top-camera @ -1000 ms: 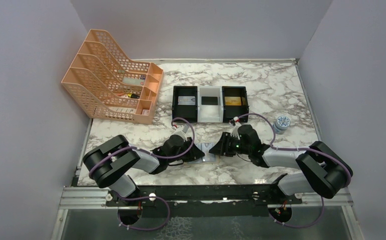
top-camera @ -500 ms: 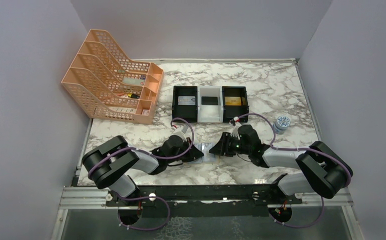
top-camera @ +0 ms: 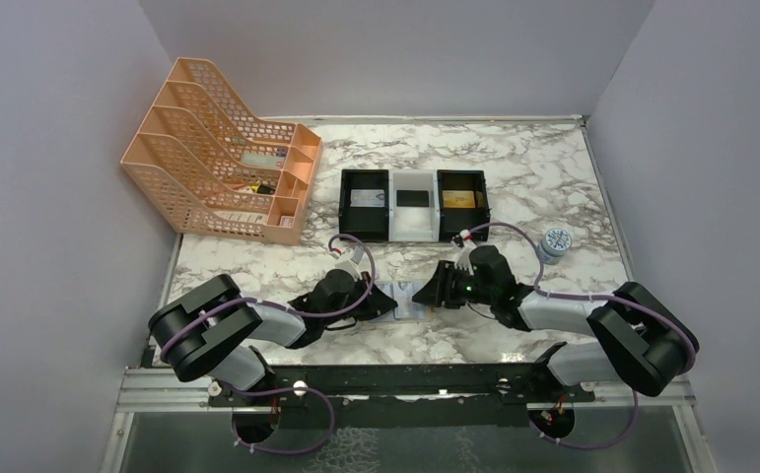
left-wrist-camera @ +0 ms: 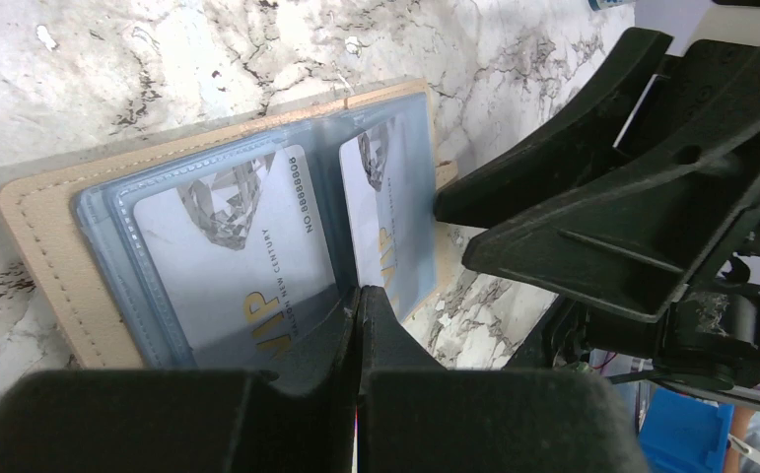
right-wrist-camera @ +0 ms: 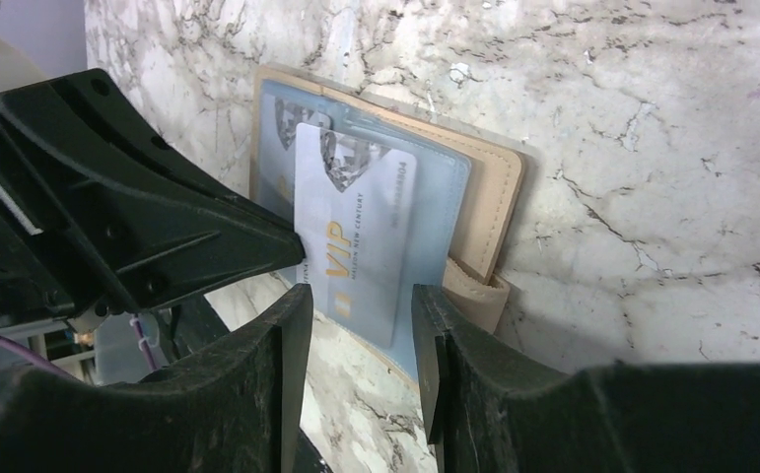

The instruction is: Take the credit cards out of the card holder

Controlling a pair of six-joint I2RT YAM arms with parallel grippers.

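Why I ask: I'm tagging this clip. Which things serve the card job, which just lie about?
Job: card holder, silver VIP cards, left end effector, right end effector.
Lying about: peach file rack, three trays, round tin.

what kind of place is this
Probably a robot lab test cell: plain grey walls box in a marble-patterned tabletop; left arm and right arm are bolted to a rail at its edge.

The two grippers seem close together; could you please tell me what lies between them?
The open card holder, with silver cards in its sleeves, lies between the left gripper and the right gripper; both wrist views show it clearly.
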